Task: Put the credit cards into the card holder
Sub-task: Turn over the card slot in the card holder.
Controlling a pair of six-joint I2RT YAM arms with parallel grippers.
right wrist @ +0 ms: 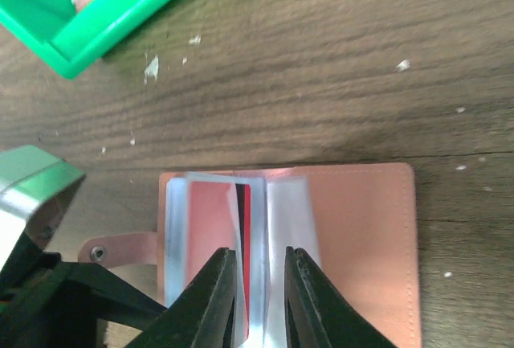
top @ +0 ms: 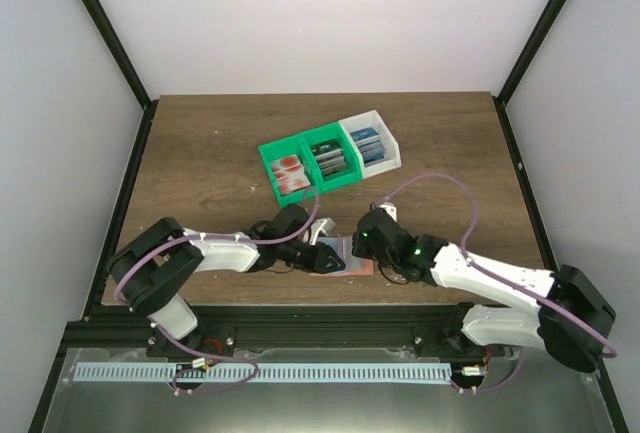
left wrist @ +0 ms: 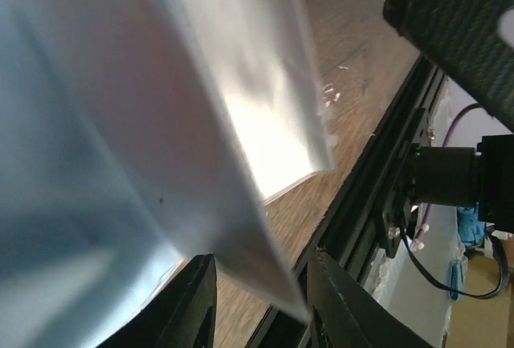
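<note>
Loading step. Card holder [right wrist: 353, 243] open on bench [right wrist: 321, 83], red card [right wrist: 213, 227] at its tab side. Right fingers [right wrist: 221, 300] narrow astride pale sheet [right wrist: 277, 227] at its fold; left fingers [left wrist: 193, 308] narrow about clear sleeve [left wrist: 161, 123]; grips: cannot tell. Next, likely: seat card squarely.

Card holder [right wrist: 361, 243]: salmon-orange, lying open and flat on the table [right wrist: 321, 83], snap tab [right wrist: 120, 247] extended sideways. One red-and-white card [right wrist: 210, 223] sits among its clear sleeves. Bins [top: 268, 158] hold upright red-and-white cards [top: 290, 171], dark cards [top: 328, 159] and blue cards [top: 367, 144].
</note>
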